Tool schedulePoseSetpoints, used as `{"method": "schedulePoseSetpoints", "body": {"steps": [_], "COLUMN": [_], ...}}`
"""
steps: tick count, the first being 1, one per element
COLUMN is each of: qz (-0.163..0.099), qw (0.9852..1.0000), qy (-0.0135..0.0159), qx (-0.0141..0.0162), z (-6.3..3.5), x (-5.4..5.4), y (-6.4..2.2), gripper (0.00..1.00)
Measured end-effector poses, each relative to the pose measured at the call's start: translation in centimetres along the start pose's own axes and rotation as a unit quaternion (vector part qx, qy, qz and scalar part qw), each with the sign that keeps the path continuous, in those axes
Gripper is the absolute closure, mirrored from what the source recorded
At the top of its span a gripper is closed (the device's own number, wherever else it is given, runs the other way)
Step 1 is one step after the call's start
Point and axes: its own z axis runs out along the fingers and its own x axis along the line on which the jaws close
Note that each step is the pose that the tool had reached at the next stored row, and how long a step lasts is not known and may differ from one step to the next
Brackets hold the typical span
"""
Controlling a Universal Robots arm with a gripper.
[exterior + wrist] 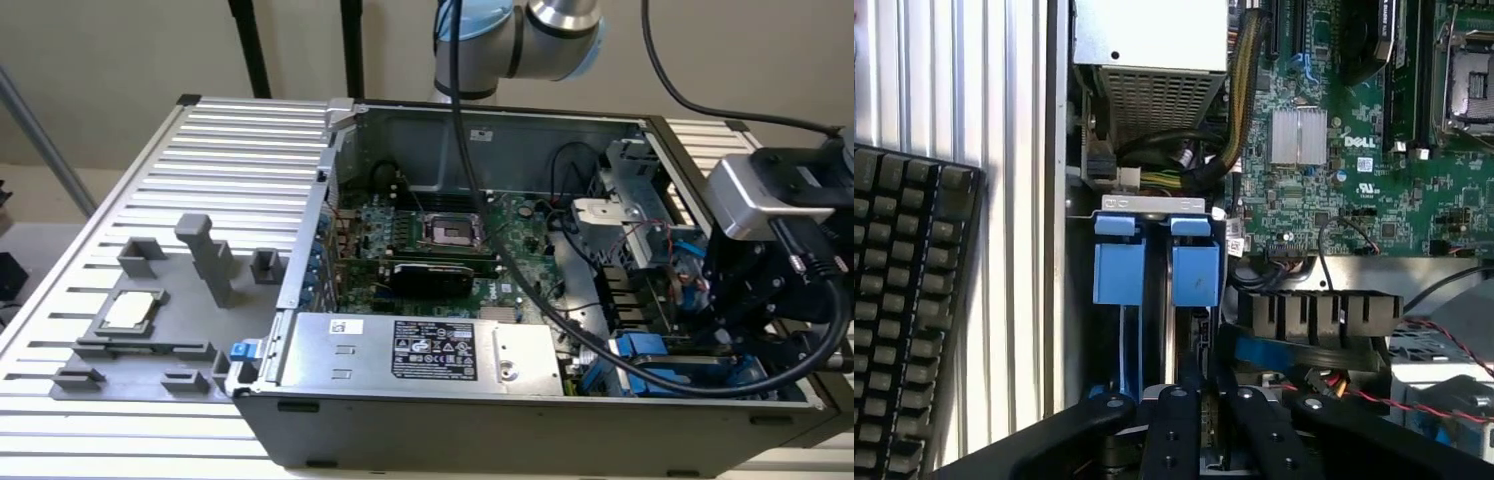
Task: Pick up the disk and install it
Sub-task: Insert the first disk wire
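- Hanging over the drive bay at the exterior view's right end of the open PC case [534, 430], the arm [561, 30] holds its jaws low by the blue carriers.
- Jaws: narrow, black fingers [1172, 430] close together at the near end of the disk [1194, 275]; can't tell if they actually pinch it.
- Disk: on edge in the bay, in its blue carrier, just beside a 2nd blue carrier [1119, 270]; both blue ends level w/ each other.
- PSU [427, 355], a grey box w/ black label, sits next to the bay; motherboard [1324, 150] alongside.
- Case stands on a slatted metal surface [240, 130]; small silver chip [134, 310] in a grey fixture, close beside the case; black keyboard [904, 320] beside the case.
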Motion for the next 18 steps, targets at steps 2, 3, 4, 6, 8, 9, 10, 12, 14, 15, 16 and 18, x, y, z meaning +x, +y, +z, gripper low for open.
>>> {"method": "schedulePoseSetpoints", "body": {"steps": [2, 3, 4, 6, 8, 9, 10, 12, 14, 15, 16, 18], "qz": [0.007, 0.010, 0.011, 0.011, 0.012, 0.012, 0.012, 0.012, 0.012, 0.012, 0.012, 0.012], "qw": [1.0000, 0.9999, 0.9999, 0.9999, 0.9999, 0.9998, 0.9998, 0.9998, 0.9997, 0.9996, 0.9996, 0.9995], "qy": [0.0015, 0.0029, 0.0048, 0.0085, 0.0111, 0.0124, 0.0137, 0.0172, 0.0212, 0.0235, 0.0257, 0.0292], "qx": [-0.0036, -0.0050, -0.0054, -0.0054, -0.0053, -0.0053, -0.0052, -0.0052, -0.0054, -0.0055, -0.0057, -0.0058], "z": [0.05, 0.09, 0.11, 0.12, 0.15, 0.16, 0.18, 0.20, 0.23, 0.24, 0.26, 0.31], "x": [0.00, 0.00, -0.03, -0.24, -0.52, -0.66, -0.76, -0.84, -0.86, -0.87, -0.88, -0.96], "y": [0.00, -0.01, -0.04, -0.12, -0.21, -0.24, -0.26, -0.32, -0.40, -0.42, -0.43, -0.43], "gripper": [0.84, 0.84, 0.84, 0.84, 0.84, 0.84, 0.84, 0.84, 0.84, 0.84, 0.84, 0.84]}}
